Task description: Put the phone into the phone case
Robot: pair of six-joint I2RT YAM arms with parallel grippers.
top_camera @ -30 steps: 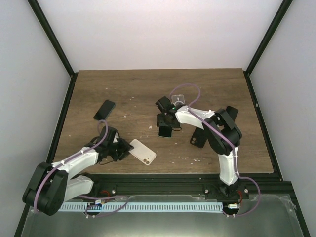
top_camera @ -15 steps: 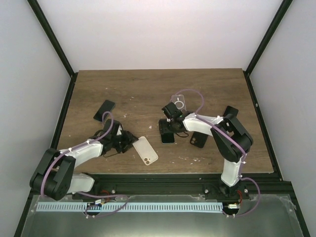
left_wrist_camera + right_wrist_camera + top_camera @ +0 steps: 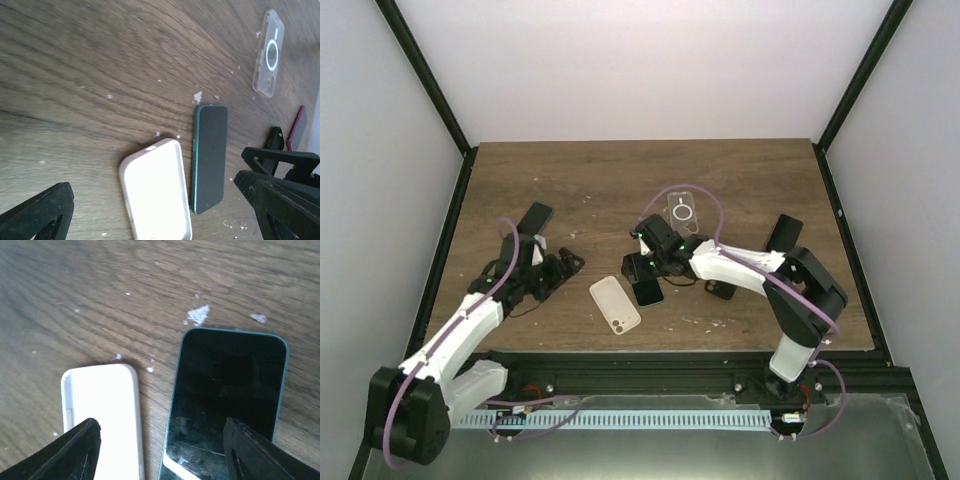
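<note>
Top external, right arm (image 3: 750,265) bent leftward, fingers (image 3: 80,452) spread above phone (image 3: 227,390)

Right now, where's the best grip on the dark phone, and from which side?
Pinch the dark phone across its long edges, from above, at the end sticking past the white case. It lies flat, screen up, and the gap to the case narrows toward the other end, so a finger likely fits only there.
</note>
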